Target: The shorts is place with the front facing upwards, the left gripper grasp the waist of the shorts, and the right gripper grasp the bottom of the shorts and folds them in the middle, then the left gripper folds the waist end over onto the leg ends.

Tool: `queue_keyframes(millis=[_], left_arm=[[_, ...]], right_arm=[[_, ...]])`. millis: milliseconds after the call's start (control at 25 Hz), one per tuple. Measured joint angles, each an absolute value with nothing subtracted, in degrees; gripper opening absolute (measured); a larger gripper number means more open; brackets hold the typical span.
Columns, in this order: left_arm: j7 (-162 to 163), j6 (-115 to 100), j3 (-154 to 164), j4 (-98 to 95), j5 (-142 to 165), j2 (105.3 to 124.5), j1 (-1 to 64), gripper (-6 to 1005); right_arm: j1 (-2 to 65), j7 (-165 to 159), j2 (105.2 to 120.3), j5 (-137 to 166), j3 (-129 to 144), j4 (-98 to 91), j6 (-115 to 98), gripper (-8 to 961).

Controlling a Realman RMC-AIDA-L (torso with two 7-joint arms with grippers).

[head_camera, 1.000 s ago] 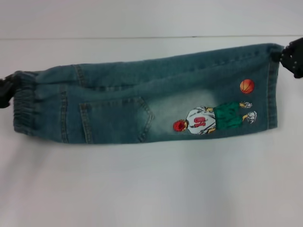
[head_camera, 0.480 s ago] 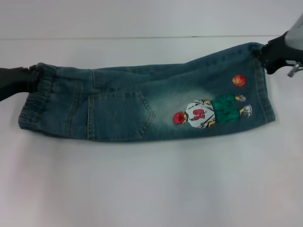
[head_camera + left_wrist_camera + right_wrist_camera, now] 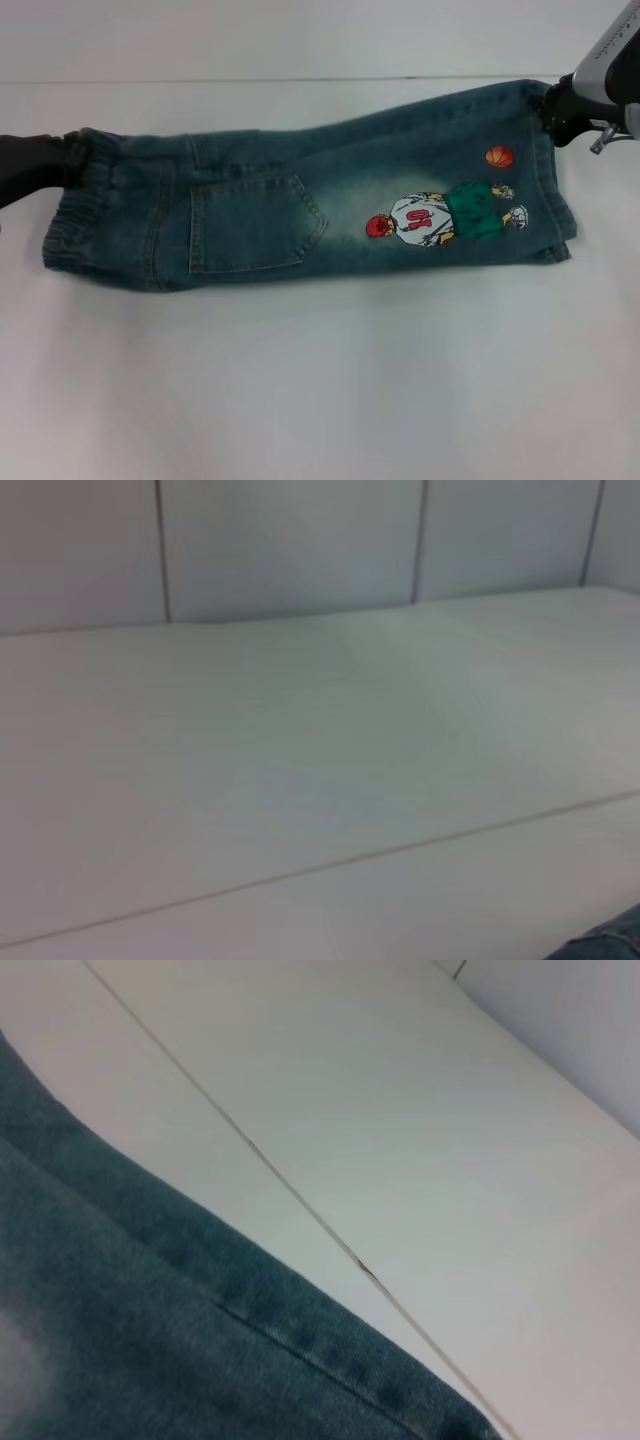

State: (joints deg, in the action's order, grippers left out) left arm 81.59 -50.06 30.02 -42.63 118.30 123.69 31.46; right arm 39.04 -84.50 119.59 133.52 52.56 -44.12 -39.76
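Observation:
The blue denim shorts [image 3: 300,215] lie folded lengthwise across the white table [image 3: 320,390], back pocket and basketball-player patch facing up. The elastic waist [image 3: 75,215] is at the left and the leg hems [image 3: 555,190] at the right. My left gripper [image 3: 68,162] is at the waist's far corner, shut on the waistband. My right gripper [image 3: 548,108] is shut on the far corner of the leg hems. A sliver of denim [image 3: 610,945] shows in the left wrist view, and a denim hem [image 3: 200,1300] fills part of the right wrist view.
Bare white tabletop lies in front of and behind the shorts. A thin seam [image 3: 300,79] runs across the table behind them. A panelled wall [image 3: 300,540] stands at the far edge.
Both grippers have moved inward toward each other. The shorts have gone from stretched taut to lying looser on the table, with the leg end angled toward the far right.

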Motion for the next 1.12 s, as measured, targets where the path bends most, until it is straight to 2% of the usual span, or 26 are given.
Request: queue_keyframes(millis=[160, 360, 600, 760, 880, 1120], left_arm=[[80.92, -47.46, 32.89, -42.87, 118.17, 124.12, 30.90, 64], [80.92, -45.40, 33.20, -42.90, 118.11, 124.17, 30.75, 199], [81.19, -48.53, 33.43, -45.42, 117.90, 124.09, 29.00, 457], [80.06, -57.45, 33.17, -48.08, 115.64, 123.96, 25.48, 638], [77.00, -64.43, 33.17, -49.74, 113.55, 124.20, 21.56, 721], [72.02, -73.90, 30.00, -50.34, 113.37, 124.20, 15.40, 834]], right_arm=[[38.46, -84.12, 119.80, 133.68, 53.18, -44.04, -37.74, 71], [36.78, -84.39, 119.79, 133.51, 53.96, -44.52, -36.56, 80], [34.46, -83.98, 119.71, 131.43, 53.51, -46.63, -37.30, 350], [30.06, -79.61, 119.39, 122.56, 53.12, -51.65, -47.36, 523], [24.84, -73.17, 119.35, 113.29, 51.50, -55.09, -60.77, 755], [21.62, -67.22, 119.62, 108.18, 49.44, -54.36, -72.46, 772]])
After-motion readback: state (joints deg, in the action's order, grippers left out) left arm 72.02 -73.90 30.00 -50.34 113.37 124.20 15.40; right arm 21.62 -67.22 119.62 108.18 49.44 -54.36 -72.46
